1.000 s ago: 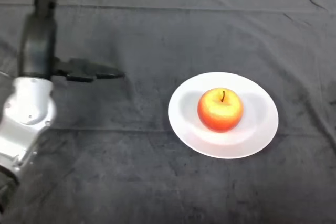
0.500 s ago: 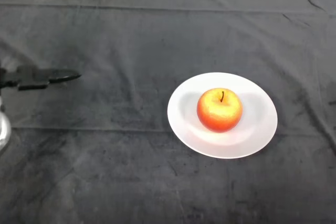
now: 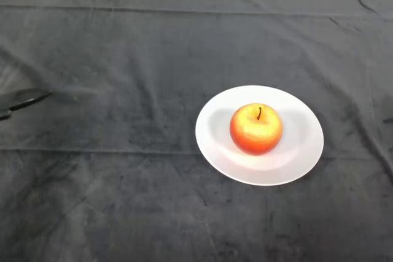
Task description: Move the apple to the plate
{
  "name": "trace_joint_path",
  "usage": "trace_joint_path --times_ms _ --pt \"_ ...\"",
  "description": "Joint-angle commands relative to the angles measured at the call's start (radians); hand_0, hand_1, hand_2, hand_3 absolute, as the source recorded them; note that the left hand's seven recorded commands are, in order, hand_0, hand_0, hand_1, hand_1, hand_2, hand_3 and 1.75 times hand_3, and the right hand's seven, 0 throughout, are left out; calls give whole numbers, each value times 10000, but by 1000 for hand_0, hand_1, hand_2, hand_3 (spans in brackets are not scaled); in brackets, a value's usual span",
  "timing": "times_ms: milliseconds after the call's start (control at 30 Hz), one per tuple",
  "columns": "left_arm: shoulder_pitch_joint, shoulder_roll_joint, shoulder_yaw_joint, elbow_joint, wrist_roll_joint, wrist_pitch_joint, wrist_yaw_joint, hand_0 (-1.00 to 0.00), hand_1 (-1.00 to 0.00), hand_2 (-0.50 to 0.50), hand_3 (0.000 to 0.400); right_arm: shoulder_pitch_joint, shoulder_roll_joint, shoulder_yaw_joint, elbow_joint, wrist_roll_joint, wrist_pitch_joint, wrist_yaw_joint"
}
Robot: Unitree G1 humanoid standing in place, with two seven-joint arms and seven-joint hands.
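Note:
A red and yellow apple (image 3: pixel 256 129) sits upright, stem up, in the middle of a white plate (image 3: pixel 301 151) on the dark cloth, right of centre. Only the tip of my black left hand (image 3: pixel 18 100) shows, at the far left edge of the head view. What shows of it is a straight finger pointing right, well above the cloth, holding nothing. It is far from the apple and the plate.
The dark cloth (image 3: pixel 123 188) covers the whole table, with creases along the back and a fold line across the middle.
My left arm and hand have drawn back to the left, almost out of the view. The apple and plate have stayed put.

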State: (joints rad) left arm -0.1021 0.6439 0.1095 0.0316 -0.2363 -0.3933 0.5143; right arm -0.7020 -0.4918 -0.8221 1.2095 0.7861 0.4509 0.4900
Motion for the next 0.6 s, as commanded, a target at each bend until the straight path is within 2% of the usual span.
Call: trace_joint_path --times_ms 33,333,600 --pt "358 119 568 -434 -227 -204 166 0 0 0 0 -227 -246 -119 -322 239 -47 -28" --pt "750 -565 2019 427 -501 -1260 202 0 0 0 0 -223 -243 -118 -335 244 -44 -37" --pt "770 -1198 3058 1000 -518 -1894 558 0 0 0 0 -223 -244 -118 -335 248 -40 -40"
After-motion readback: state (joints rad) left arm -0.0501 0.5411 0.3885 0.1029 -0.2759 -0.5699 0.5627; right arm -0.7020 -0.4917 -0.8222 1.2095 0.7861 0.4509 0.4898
